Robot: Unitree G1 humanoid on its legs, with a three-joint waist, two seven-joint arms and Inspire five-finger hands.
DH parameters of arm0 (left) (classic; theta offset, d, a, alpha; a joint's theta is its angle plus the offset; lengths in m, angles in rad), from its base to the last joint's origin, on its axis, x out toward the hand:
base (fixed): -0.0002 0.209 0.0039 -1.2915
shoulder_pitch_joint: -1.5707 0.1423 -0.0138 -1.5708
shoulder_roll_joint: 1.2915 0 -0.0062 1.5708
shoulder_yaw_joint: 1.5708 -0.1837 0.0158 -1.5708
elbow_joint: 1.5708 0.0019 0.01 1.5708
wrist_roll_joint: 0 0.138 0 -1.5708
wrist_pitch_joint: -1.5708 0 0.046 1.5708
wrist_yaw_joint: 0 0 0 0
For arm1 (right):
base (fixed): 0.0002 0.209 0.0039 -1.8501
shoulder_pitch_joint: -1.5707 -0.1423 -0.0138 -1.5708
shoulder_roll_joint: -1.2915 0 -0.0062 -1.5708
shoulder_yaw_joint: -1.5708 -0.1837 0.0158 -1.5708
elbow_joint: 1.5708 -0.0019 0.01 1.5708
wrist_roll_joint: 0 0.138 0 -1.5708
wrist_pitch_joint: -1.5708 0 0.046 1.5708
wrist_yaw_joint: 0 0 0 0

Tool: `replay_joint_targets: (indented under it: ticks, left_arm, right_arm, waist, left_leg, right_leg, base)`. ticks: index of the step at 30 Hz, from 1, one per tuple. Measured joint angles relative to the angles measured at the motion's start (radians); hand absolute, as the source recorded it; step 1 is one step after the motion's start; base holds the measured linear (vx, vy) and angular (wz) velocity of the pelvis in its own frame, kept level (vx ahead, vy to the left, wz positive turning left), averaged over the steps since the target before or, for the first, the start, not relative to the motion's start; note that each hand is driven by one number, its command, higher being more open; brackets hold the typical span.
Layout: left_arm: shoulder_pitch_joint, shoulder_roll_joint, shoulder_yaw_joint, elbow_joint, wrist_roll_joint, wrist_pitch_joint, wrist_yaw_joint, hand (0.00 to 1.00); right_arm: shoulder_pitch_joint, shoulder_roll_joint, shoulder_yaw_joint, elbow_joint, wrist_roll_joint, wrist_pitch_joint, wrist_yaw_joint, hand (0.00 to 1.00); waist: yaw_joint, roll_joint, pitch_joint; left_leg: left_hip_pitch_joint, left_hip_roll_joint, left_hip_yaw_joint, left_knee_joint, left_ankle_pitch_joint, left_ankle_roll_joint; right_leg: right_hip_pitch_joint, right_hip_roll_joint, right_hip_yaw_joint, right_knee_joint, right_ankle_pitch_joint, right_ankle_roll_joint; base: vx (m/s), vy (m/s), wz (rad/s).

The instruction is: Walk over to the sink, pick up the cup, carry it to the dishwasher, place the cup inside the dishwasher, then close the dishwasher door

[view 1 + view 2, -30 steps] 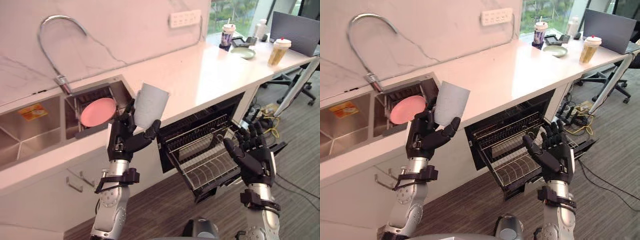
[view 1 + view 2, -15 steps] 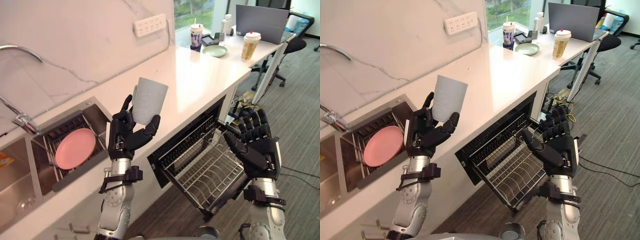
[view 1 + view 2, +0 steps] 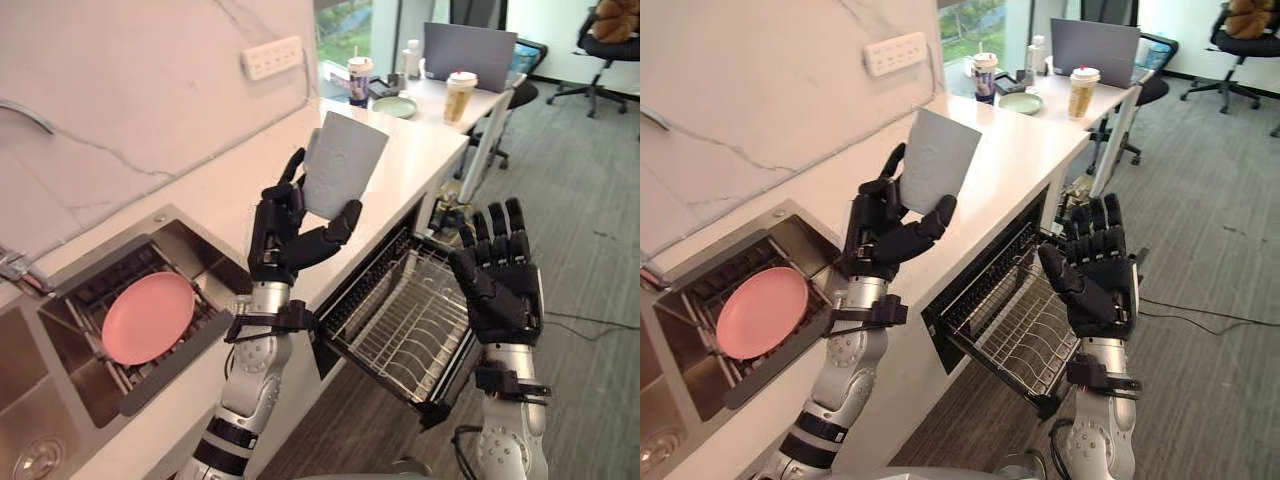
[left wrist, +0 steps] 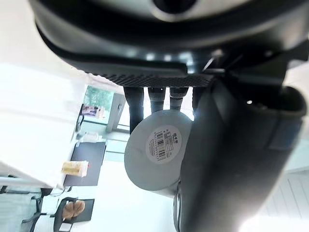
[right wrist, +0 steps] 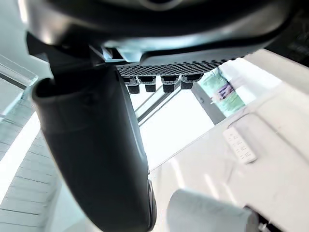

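Above the bench's (image 3: pixel 405 150) front edge, my left hand (image 3: pixel 278 238) grips the cup (image 3: pixel 343 165), thumb pressed across its lower wall and fingers curled behind it. It is an embossed, pale grey, tapered cup, held tilted with its wider mouth uppermost. From the left wrist I see its flat round base with a barcode sticker (image 4: pixel 164 143). The bench is a glossy white slab. Under it the dishwasher (image 3: pixel 940 325) stands open, its shiny wire rack (image 3: pixel 405 325) slid out. My right hand (image 3: pixel 497 285) hangs over that rack, palm towards me, fingers straight and spread, holding nothing. To the left, the recessed steel sink (image 3: pixel 215 270) holds a round pink plate (image 3: pixel 147 317).
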Motion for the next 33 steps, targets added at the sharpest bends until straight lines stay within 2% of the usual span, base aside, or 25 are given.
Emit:
replay_joint_targets:
  ticks: [4,7,10,12,17,24,33]
  left_arm:
    - [-0.041,-0.001,-0.006,0.036,0.007,-0.027,0.002,0.0]
    - [-0.049,-0.003,-0.007,0.037,0.013,-0.075,0.016,0.0]
    - [-0.05,-0.004,-0.005,0.038,0.043,-0.127,0.046,0.0]
    - [-0.05,-0.008,-0.008,0.038,0.08,-0.145,0.065,0.0]
    - [-0.053,-0.015,-0.049,0.038,0.209,-0.154,0.121,0.0]
    - [-0.062,-0.011,-0.106,0.038,0.41,-0.154,0.187,0.0]
    - [-0.067,0.027,-0.204,0.038,0.533,-0.154,0.186,0.0]
  right_arm:
    - [-0.026,-0.035,0.026,-0.043,0.162,0.155,0.108,1.0]
    - [-0.03,-0.057,0.072,-0.045,0.226,0.248,0.123,1.0]
    - [-0.032,-0.058,0.116,-0.045,0.278,0.32,0.114,1.0]
    - [-0.036,-0.056,0.136,-0.045,0.291,0.336,0.087,1.0]
    - [-0.037,-0.051,0.155,-0.045,0.293,0.332,0.011,1.0]
    - [-0.054,-0.052,0.194,-0.044,0.297,0.277,-0.051,1.0]
    - [-0.102,-0.064,0.23,-0.04,0.297,0.232,-0.107,1.0]
  waist:
    - [-0.01,-0.004,0.002]
    - [-0.009,-0.011,-0.001]
    - [-0.003,-0.018,-0.004]
    - [0.002,-0.022,-0.005]
    - [0.01,-0.038,-0.016]
    - [0.015,-0.043,-0.02]
    - [0.021,-0.043,-0.027]
  left_leg:
    - [0.02,0.014,0.028,-0.006,0.001,-0.003]
    - [0.029,0.018,0.032,-0.02,0.006,-0.009]
    - [0.037,0.018,0.032,-0.041,0.016,-0.013]
    - [0.041,0.018,0.032,-0.047,0.022,-0.011]
    - [0.045,0.014,0.017,-0.068,0.036,-0.009]
    - [0.045,0.015,-0.007,-0.069,0.04,-0.009]
    - [0.051,0.013,-0.022,-0.09,0.059,-0.007]
  right_leg:
    - [0.012,0.019,0.017,-0.028,0.024,-0.007]
    - [0.018,0.028,0.019,-0.043,0.032,-0.01]
    - [0.021,0.034,0.018,-0.061,0.042,-0.011]
    - [0.024,0.035,0.017,-0.064,0.043,-0.011]
    - [0.04,0.034,0.0,-0.078,0.045,-0.009]
    - [0.058,0.034,-0.03,-0.083,0.045,-0.008]
    - [0.066,0.034,-0.048,-0.088,0.047,-0.007]
  base:
    - [-0.03,-0.014,-0.22]
    - [-0.05,-0.03,-0.08]
    - [-0.05,-0.024,-0.01]
    - [0.0,0.0,0.0]
    - [0.01,-0.013,0.08]
    - [0.0,-0.013,0.1]
    - [-0.02,-0.009,0.05]
